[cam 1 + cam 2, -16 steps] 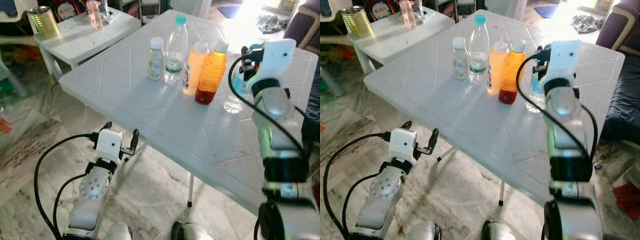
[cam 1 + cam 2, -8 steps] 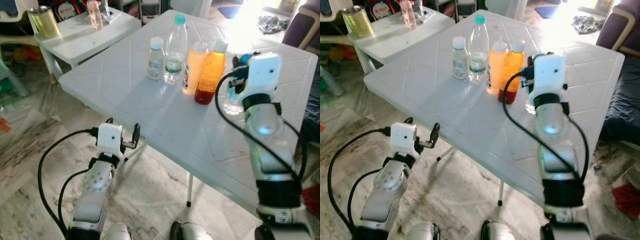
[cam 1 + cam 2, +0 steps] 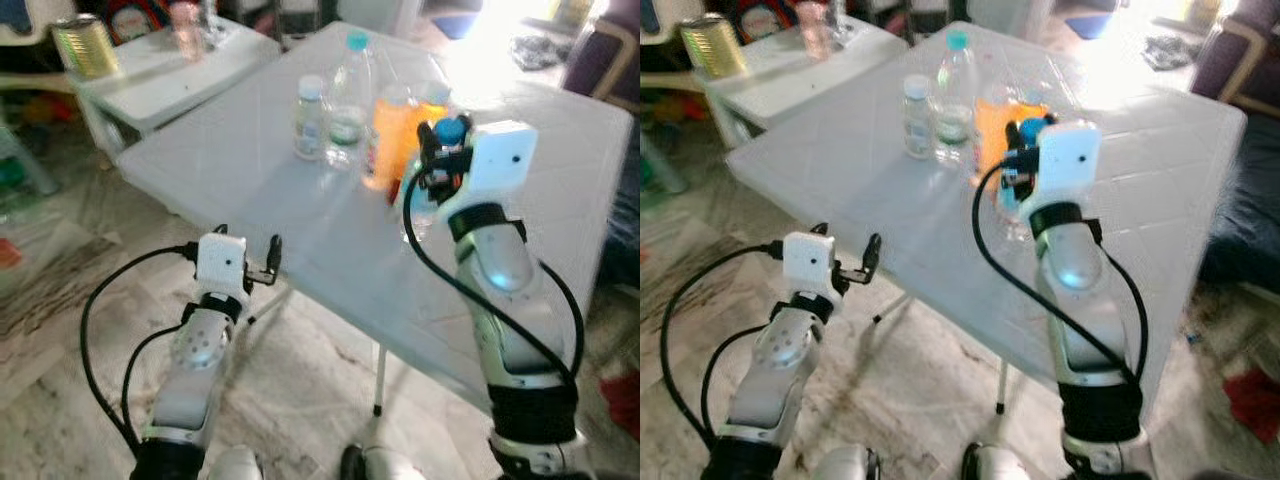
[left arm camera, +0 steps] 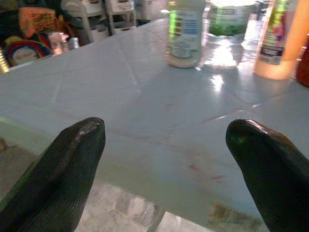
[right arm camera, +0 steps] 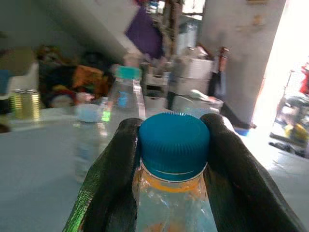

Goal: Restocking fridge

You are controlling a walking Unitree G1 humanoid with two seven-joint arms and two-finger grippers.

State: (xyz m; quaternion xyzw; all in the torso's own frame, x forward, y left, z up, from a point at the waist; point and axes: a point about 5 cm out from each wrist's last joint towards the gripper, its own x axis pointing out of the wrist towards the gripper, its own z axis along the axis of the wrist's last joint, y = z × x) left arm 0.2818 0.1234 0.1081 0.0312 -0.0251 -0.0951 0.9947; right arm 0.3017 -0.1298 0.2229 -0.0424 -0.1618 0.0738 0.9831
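Bottle with a blue cap (image 5: 174, 145) pinched at the neck by the right gripper (image 5: 171, 159) over the white table (image 3: 300, 215).
Blur softens both eye views, and the right wrist hides most of the clear bottle's body; the two orange bottles (image 3: 393, 125) stand partly behind it. The right arm reaches up and forward, jaws clamped beside the cap. The left gripper (image 4: 166, 145) hangs low at the table's near edge, jaws spread wide, holding nothing.
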